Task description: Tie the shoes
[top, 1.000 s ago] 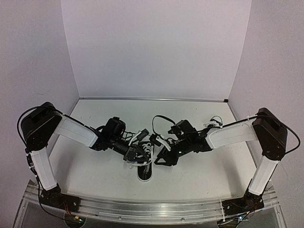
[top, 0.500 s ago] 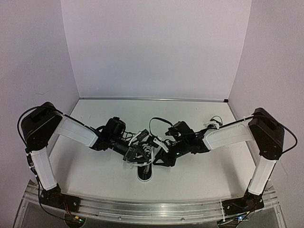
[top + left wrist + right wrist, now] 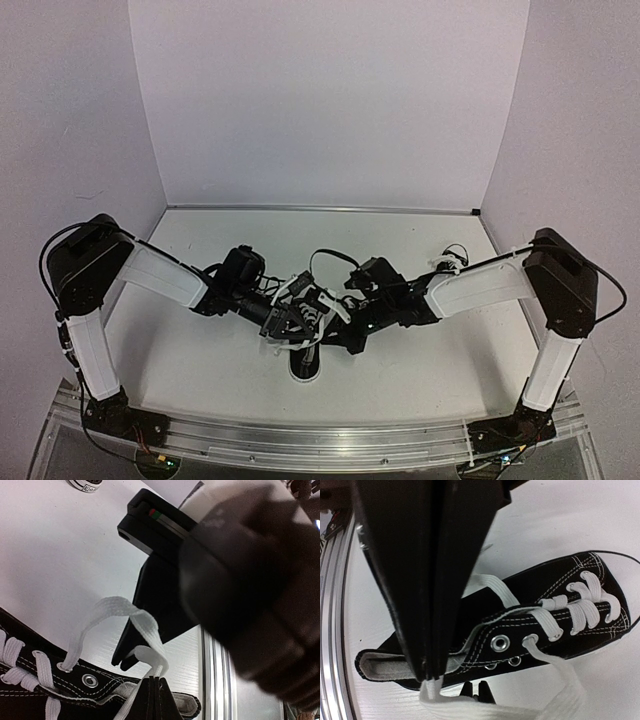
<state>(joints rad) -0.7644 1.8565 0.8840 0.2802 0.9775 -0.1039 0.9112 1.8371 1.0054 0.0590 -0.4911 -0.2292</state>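
Note:
A black sneaker (image 3: 305, 358) with a white toe cap lies at the table's middle front, heel toward the near edge. My left gripper (image 3: 295, 318) and right gripper (image 3: 338, 330) meet over its ankle opening. In the left wrist view my left gripper (image 3: 155, 679) is shut on a folded white lace (image 3: 134, 622) coming from the eyelet below the top one. In the right wrist view my right gripper (image 3: 431, 676) is slightly open at the lace loop just beside the sneaker (image 3: 545, 625). The second sneaker's heel (image 3: 85, 484) shows only partly, far off.
The right gripper's black fingers (image 3: 131, 645) stand close behind the lace loop in the left wrist view. The right fingertips (image 3: 479, 690) show just under the shoe in the right wrist view. An aluminium rail (image 3: 320, 435) runs along the near table edge. White walls close the back and sides.
My right gripper has moved left and now sits close to the left gripper over the shoe. The left arm has barely moved.

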